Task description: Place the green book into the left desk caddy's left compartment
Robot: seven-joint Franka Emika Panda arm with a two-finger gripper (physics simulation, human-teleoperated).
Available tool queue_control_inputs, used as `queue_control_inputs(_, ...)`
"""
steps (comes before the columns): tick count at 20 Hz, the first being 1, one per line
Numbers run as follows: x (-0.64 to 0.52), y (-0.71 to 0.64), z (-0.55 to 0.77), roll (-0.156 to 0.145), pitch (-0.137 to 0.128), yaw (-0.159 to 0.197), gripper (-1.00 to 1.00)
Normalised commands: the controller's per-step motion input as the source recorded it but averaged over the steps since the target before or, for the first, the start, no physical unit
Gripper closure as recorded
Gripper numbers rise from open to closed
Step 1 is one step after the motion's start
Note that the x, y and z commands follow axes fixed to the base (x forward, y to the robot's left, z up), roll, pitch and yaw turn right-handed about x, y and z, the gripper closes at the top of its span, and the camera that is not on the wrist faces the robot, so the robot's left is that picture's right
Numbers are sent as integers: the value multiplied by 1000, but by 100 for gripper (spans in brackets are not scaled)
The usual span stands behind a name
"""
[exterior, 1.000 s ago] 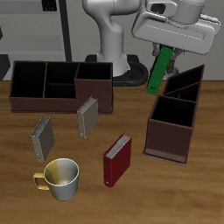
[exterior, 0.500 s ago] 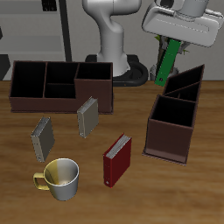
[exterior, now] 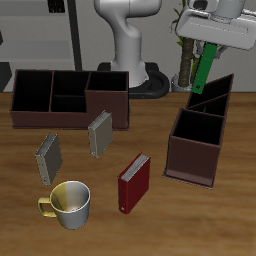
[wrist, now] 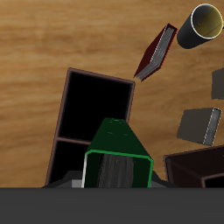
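The table (exterior: pixel 230 215) is carrying two caddies. The left caddy (exterior: pixel 198 135) is sitting end-on, its compartments showing black and bare; the left compartment (wrist: pixel 99 105) is lying open under the book. The other caddy (exterior: pixel 70 98) looks bare too. The gripper (exterior: pixel 207 48) is clamping the green book (exterior: pixel 204 68) above the left caddy, long axis near upright and tilted. A red book (exterior: pixel 133 182), two grey books (exterior: pixel 99 133) and a mug (exterior: pixel 68 204) are standing well apart.
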Motion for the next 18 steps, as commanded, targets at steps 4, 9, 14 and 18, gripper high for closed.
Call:
queue_control_inputs(4,-487,234,-88,44,-32,-32,100)
queue_control_inputs(9,-247,115,-133,20,2,-57,100)
queue_control_inputs(14,-260,190,-226,49,11,-12,100)
queue_control_inputs(18,-492,241,-146,69,-35,-1,100)
